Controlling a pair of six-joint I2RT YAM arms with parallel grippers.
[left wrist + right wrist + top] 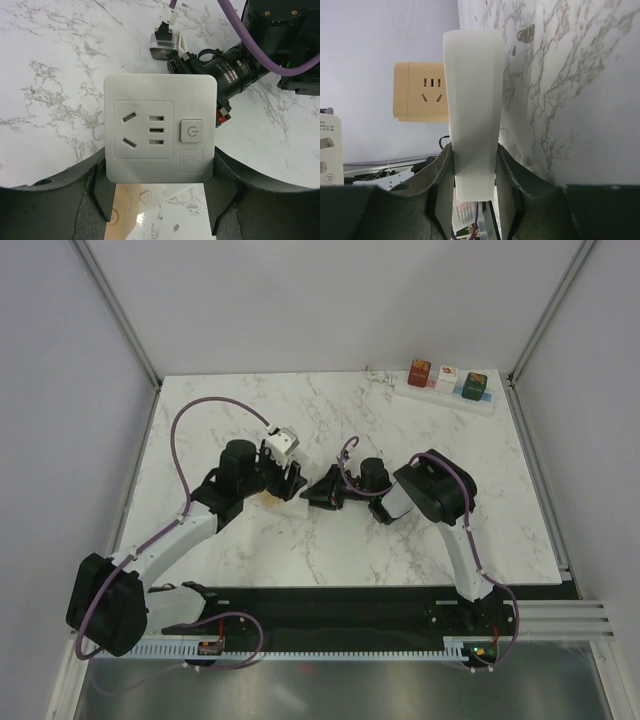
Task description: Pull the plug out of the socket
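Observation:
My left gripper (283, 462) (160, 172) is shut on a white cube plug (160, 125) with an outlet face and a power button, also in the top view (283, 441). It holds the plug apart from the white power strip (472, 100). My right gripper (318, 492) (475, 172) is shut on the near end of that strip, seen end-on. A tan cube plug (420, 97) still sits in the strip's face, and shows under the left gripper (268, 500) (112, 212). The white plug's edge shows at the far left of the right wrist view (327, 147). The arms hide most of the strip from above.
A second white power strip (478, 405) lies at the table's back right corner with three cube plugs in it: brown (419, 372), white (446, 378) and green (474, 385). The right arm's wrist camera (235, 75) is close behind the white plug.

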